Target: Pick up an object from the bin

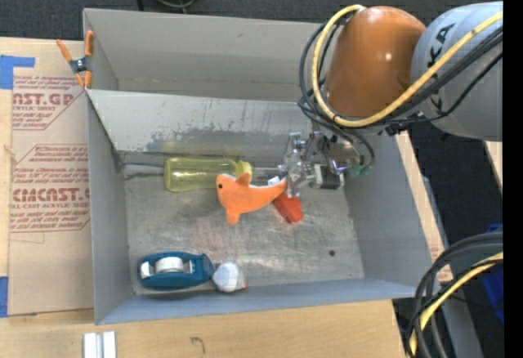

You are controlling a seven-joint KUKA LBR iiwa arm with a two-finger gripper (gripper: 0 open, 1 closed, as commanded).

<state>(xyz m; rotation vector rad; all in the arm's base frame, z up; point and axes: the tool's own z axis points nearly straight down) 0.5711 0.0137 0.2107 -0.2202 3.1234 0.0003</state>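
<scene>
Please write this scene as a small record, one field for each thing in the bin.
orange toy fish: middle of the floor
gripper: at the fish's tail, right of centre
red piece: beside that tail, nearer the front
yellow bottle: lying by the back wall, left of the fish
blue tape dispenser: front left
white ball: beside the dispenser's right end

In my grey bin (310, 254) lie a yellow bottle (196, 173) at the back, an orange toy (245, 198) in the middle, a blue tape dispenser (172, 272) touching a white ball (228, 276) in front.
</scene>
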